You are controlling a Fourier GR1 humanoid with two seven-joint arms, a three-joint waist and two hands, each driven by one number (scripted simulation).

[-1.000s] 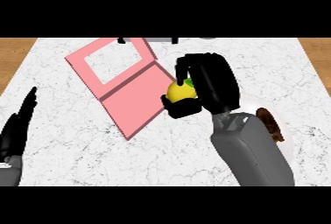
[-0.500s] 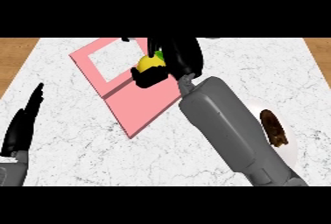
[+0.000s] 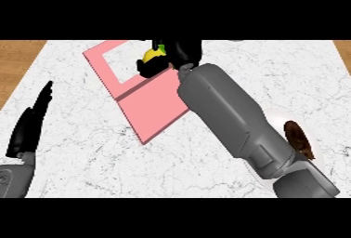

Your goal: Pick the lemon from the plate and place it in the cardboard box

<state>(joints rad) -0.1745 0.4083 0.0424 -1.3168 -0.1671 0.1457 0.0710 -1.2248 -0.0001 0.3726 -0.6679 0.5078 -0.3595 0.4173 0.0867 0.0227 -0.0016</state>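
A yellow lemon (image 3: 150, 54) shows between the curled fingers of my right hand (image 3: 175, 55), which is shut on it at the far middle of the counter. The hand holds it over the far right part of the pink box (image 3: 154, 109), near its open frame; much of the lemon is hidden by the fingers. My grey right forearm (image 3: 230, 116) stretches across the counter and covers part of the white plate (image 3: 277, 118) at the right. My left hand (image 3: 29, 126) rests open near the left edge, fingers straight and pointing away.
A brown object (image 3: 299, 138) lies on the plate beside my right forearm. The pink box lies tilted, its flat lid reaching towards the counter's middle. Wooden floor (image 3: 17, 56) shows past the counter's left edge.
My right hand has carried the lemon farther away and slightly left, from the lid's right edge to over the box's far part. The left hand has barely shifted.
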